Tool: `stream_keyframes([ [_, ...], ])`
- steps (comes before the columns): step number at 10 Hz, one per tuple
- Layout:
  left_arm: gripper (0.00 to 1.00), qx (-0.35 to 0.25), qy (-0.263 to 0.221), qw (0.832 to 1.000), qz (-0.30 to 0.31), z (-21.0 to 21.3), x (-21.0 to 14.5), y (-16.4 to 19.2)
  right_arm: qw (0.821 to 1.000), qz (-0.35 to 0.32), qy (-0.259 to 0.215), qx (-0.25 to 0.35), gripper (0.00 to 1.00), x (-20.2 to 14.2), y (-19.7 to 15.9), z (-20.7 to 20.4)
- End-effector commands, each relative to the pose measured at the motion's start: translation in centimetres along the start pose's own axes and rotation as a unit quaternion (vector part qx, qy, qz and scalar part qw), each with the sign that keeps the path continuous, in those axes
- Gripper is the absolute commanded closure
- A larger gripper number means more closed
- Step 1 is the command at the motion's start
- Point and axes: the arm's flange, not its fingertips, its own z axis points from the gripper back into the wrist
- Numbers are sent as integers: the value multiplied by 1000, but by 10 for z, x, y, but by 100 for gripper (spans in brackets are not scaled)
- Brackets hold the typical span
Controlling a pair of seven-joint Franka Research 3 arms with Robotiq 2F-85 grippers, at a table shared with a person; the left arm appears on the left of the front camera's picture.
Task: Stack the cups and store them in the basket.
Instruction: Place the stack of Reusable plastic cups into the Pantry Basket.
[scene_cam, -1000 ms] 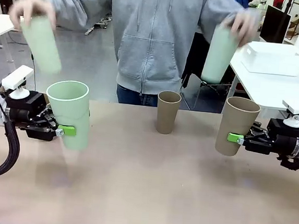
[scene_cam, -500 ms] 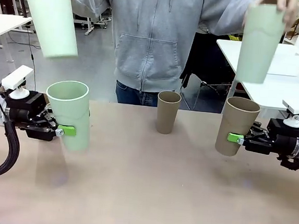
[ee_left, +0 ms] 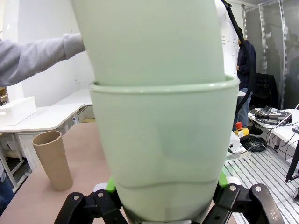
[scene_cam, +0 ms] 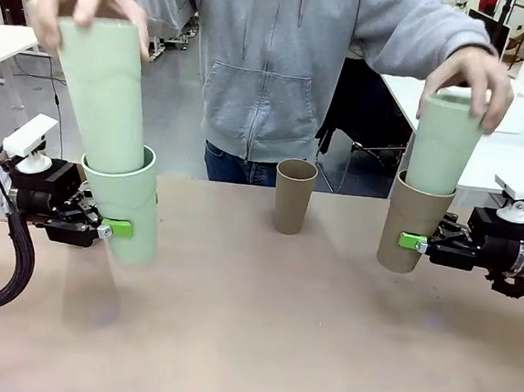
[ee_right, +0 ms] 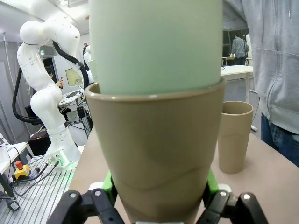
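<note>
Your left gripper (scene_cam: 123, 230) is clamped on the lower green cup (scene_cam: 124, 204), held upright near the left of the table (scene_cam: 258, 342). An upper green cup (scene_cam: 101, 90) sits partly inside it, leaning slightly, with a person's hand (scene_cam: 82, 1) on its top.

Your right gripper (scene_cam: 407, 241) is closed on a brown cup (scene_cam: 414, 223), upright near the right of the table. A second green cup (scene_cam: 443, 143) is nested partway into it, and the person's other hand (scene_cam: 470, 77) rests on its rim.

A loose brown cup (scene_cam: 294, 196) stands upright and alone at the far middle of the table, well apart from both held cups. The basket (ee_left: 16, 111) sits on a white side table (scene_cam: 486, 151) beyond the right end, away from all the cups.

The tabletop is a matt beige sheet carrying soft shadows under the held cups. The person in a grey hooded top (scene_cam: 274, 59) stands at the far edge.

Beyond, the floor (scene_cam: 169, 105) is grey, with white desks at the left. The left wrist view shows an aluminium rail bed (ee_left: 266, 168) beside the table, a red stop button (ee_left: 239, 126) and cables on it.
</note>
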Motion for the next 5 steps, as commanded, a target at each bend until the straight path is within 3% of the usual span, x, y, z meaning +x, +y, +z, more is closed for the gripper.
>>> stream_keyframes([
  [1,16,2,-1,1000,-4,2,2,0,1000,5,-4,0,15,5,1,0],
  [5,16,2,-1,1000,-4,2,2,0,1000,5,-4,0,15,5,1,0],
])
